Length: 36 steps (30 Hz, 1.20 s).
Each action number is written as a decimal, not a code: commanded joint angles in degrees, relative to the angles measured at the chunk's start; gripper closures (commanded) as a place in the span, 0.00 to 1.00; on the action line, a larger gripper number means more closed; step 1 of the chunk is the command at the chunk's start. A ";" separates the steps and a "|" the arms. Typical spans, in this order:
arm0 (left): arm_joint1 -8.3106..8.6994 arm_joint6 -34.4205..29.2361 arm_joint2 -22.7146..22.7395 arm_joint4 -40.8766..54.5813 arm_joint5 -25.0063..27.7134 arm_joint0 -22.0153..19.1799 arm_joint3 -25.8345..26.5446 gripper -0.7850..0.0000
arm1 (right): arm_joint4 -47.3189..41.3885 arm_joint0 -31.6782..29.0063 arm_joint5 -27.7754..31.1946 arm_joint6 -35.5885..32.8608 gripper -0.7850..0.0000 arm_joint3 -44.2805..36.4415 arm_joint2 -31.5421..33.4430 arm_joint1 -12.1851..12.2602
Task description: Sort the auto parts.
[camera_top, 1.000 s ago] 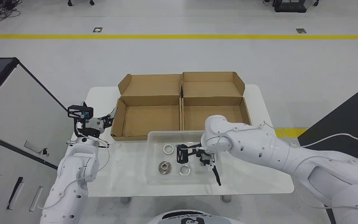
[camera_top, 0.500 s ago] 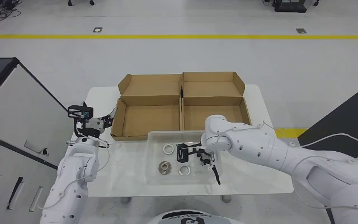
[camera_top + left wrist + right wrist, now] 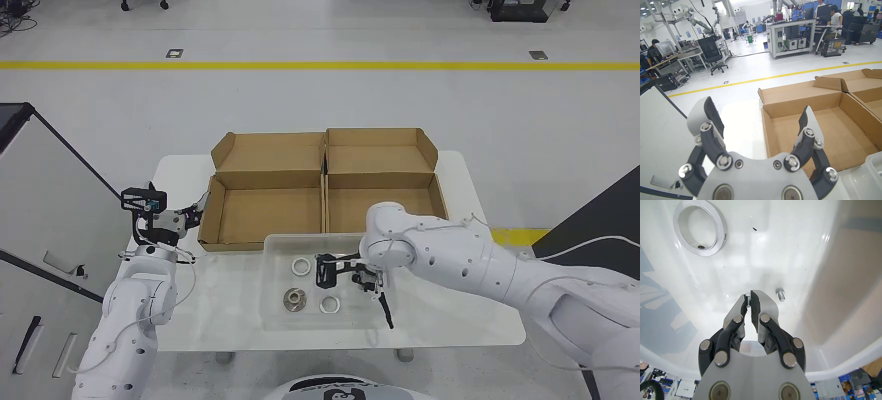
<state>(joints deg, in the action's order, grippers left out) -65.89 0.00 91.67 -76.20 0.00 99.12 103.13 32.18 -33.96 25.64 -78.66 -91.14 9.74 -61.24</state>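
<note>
Bolt (image 3: 748,299) pinched in right jaws inside bin (image 3: 772,256); left jaws wide, empty; white table (image 3: 225,290), yellow-lined floor (image 3: 300,90).

White table (image 3: 225,300), yellow floor line (image 3: 300,65), black office chair (image 3: 712,54), green bin (image 3: 749,39)
</note>
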 commanded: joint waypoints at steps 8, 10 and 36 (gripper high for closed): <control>0.00 0.00 0.00 0.00 0.00 0.00 0.00 0.00 | -12.68 6.76 1.75 1.76 1.00 -6.84 0.00 3.42; 0.00 0.00 0.00 0.00 0.00 0.00 0.00 0.00 | -15.78 8.33 3.09 3.10 1.00 -8.00 0.15 4.36; 0.00 0.00 0.00 0.00 0.00 0.00 0.00 0.00 | -30.74 7.90 17.66 22.13 1.00 -5.34 5.12 13.26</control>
<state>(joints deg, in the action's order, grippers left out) -65.89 0.00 91.67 -76.20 0.00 99.12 103.13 2.20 -25.49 43.27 -59.72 -96.89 14.05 -48.03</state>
